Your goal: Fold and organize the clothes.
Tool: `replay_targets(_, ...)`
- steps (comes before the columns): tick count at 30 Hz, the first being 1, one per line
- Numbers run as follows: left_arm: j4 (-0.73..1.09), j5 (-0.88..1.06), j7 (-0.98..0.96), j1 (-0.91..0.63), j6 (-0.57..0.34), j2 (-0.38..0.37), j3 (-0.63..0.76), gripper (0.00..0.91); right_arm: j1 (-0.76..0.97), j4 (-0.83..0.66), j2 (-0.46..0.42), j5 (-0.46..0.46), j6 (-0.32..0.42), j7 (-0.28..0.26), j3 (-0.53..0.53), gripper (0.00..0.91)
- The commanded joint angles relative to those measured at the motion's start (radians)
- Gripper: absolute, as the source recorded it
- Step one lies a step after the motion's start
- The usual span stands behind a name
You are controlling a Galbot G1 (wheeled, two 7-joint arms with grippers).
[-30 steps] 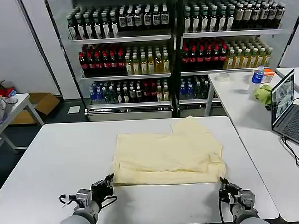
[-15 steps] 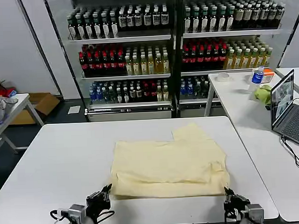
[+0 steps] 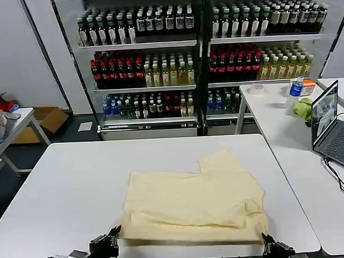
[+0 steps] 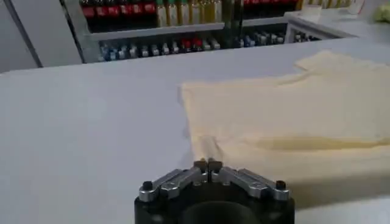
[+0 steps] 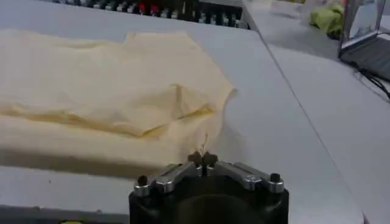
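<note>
shirt: the cream-yellow T-shirt (image 3: 193, 203) is lying folded over on the white surface (image 3: 66, 185), toward the near edge and a bit right of the middle. Its near hem sits right along the near edge, and one sleeve sticks out toward the far-right corner.

shirt layers: in the wrist views you can see an upper layer folded over a lower one, with a soft ridge running across. The near hem looks slightly lifted off the surface.

left gripper: the left gripper (image 4: 207, 164) is down at the near edge, at the shirt's near-left corner. Fingers are pinched fully together, and a little tuck of the hem runs straight into the tips, so it looks like it has the cloth.

right gripper: the right gripper (image 5: 202, 159) is at the near edge too, at the shirt's near-right corner. Fingers pressed together the same way, with a small bit of the hem caught at the tips.

side table: a second white table (image 3: 286, 129) stands off to the right with a laptop (image 3: 332, 128), a lime-green cloth (image 3: 302, 108) and a blue-capped bottle (image 3: 296, 88) on it.

background: drink shelves (image 3: 197, 59) full of bottles behind the far edge.
</note>
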Motion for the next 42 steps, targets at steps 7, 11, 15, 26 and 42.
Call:
replay_targets(7, -0.061, 0.007, 0.0, 0.044, 0.036, 0.015, -0.046, 0.907, -0.04, 0.086, -0.008, -0.028, 0.009, -0.008, 0.042, 0.907)
replay_targets(11, -0.065, -0.014, -0.005, -0.007, 0.041, 0.027, -0.058, 0.907, 0.03, 0.093, -0.023, 0.022, 0.013, 0.0, 0.076, 0.907)
replay_targets(15, -0.012, -0.065, -0.019, -0.105, 0.028, 0.04, -0.049, 0.907, 0.13, 0.042, -0.039, 0.063, 0.044, 0.02, 0.077, 0.907)
replay_targets(26, 0.152, -0.161, -0.038, -0.358, 0.02, 0.068, 0.03, 0.907, 0.405, -0.117, -0.1, 0.14, 0.045, 0.034, 0.009, 0.907)
replay_targets(42, 0.422, -0.156, -0.065, -0.741, 0.071, 0.02, 0.295, 0.907, 0.935, -0.515, -0.1, 0.228, -0.003, 0.1, -0.3, 0.907)
